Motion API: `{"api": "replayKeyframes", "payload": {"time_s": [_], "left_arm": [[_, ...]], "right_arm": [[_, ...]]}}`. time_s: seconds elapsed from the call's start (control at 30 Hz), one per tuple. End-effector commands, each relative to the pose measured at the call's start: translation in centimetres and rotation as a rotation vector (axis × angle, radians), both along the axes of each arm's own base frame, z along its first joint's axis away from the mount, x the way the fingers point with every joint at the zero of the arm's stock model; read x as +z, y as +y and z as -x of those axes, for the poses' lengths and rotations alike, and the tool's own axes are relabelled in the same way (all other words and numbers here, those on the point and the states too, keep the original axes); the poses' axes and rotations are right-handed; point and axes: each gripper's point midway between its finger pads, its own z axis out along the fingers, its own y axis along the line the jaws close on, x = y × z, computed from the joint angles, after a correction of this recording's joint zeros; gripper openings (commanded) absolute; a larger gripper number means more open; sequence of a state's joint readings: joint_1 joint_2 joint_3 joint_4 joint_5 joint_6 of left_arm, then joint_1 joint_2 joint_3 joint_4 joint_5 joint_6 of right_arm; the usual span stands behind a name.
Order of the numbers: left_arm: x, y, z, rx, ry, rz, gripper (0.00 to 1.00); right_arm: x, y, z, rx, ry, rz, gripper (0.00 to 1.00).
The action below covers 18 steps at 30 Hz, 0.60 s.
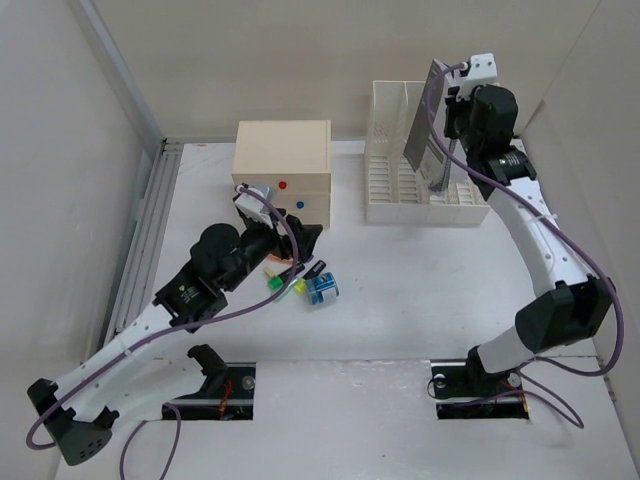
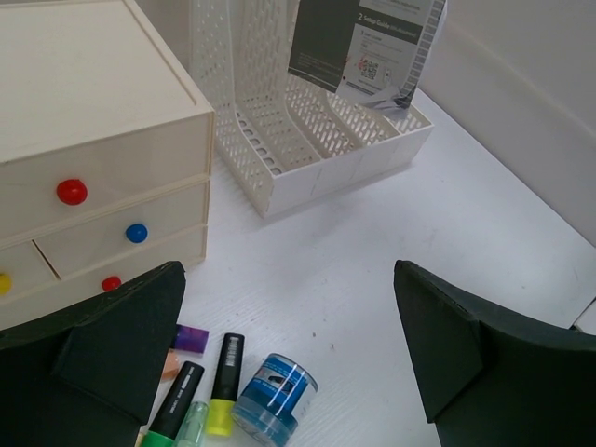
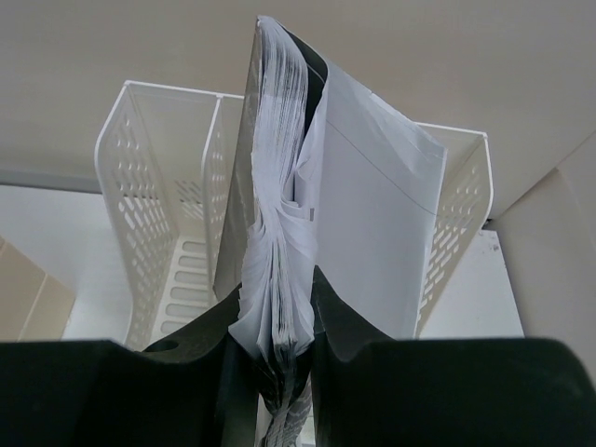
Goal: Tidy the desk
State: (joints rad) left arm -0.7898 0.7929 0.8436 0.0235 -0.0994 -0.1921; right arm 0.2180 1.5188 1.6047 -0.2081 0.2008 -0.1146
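- The table (image 1: 400, 300) is only partly tidied; most of the work looks to be ahead.
- Along the far edge stand a drawer box (image 1: 283, 160), left of the middle, and a white rack (image 1: 400, 190) to its right. Both are upright, and the drawers are shut.
- The right end effector (image 3: 279, 354) is clamped on the upper part of a thick booklet (image 1: 424, 125), holding it upright over the right-hand slots of the rack. I cannot tell whether the bottom of the booklet sits in a slot yet.
- The left end effector (image 2: 289, 317) hangs with its jaws spread wide and nothing between them, near the middle of the table, just in front of the drawer box.
- Below it lie loose markers (image 2: 226, 372) and a blue roll (image 2: 275, 396), bunched together on the table.
- My guess at what is left: seat and release the booklet, then clear away the small items, perhaps into the drawers.
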Motion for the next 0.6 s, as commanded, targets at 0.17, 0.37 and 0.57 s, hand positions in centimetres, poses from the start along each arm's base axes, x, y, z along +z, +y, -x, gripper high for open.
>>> {"api": "replayKeyframes", "payload": {"time_s": [0.17,0.37,0.57], "left_arm": [[1.7,0.4,0.1,0.009,-0.053,0.035,0.94],[1.2,0.5,0.0,0.018,-0.046,0.028,0.94],[0.7,0.4,-0.4,0.027,-0.034,0.015,0.94]], "right_arm": [[7.5,1.1,-1.6,-0.077,-0.28,-0.036,0.0],[5.8,2.7,-2.3,-0.16,-0.295,-0.011,0.0],[4.3,3.1,-2.8,-0.214,-0.33,-0.076,0.0]]}}
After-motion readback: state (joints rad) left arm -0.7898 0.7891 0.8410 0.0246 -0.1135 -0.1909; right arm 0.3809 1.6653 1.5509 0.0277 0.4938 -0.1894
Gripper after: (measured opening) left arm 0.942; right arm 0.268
